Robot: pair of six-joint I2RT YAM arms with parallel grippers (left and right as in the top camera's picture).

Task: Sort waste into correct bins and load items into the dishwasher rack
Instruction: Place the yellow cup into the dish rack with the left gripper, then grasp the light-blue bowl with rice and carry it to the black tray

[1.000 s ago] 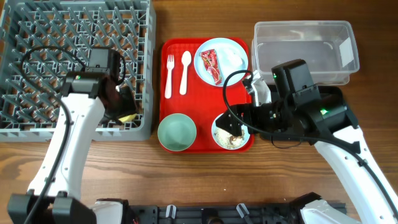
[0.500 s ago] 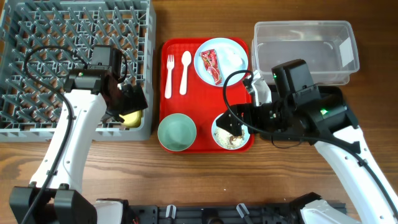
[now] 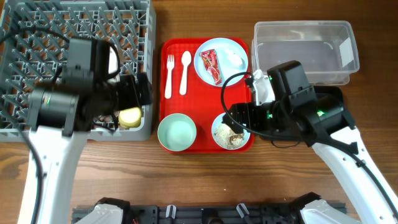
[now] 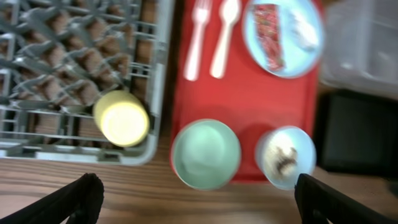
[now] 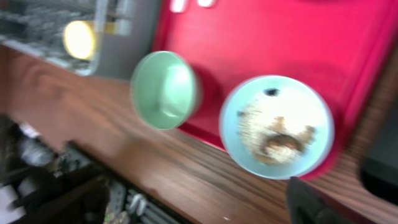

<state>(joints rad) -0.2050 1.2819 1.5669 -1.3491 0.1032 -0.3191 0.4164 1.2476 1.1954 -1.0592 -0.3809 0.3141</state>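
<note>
The overhead view looks straight down from high above the worktop (image 3: 205,180) and takes in everything, from the grey rack (image 3: 37,37) on the left past the red tray (image 3: 199,99) to the clear tub (image 3: 298,26) on the right. The left wrist view also faces down, from lower, over the rack's corner and the whole tray. The right wrist view sits nearest, tilted and blurred. All three share the yellow cup (image 3: 129,116), the green bowl (image 3: 177,132) and the bowl of scraps (image 3: 229,134).
</note>
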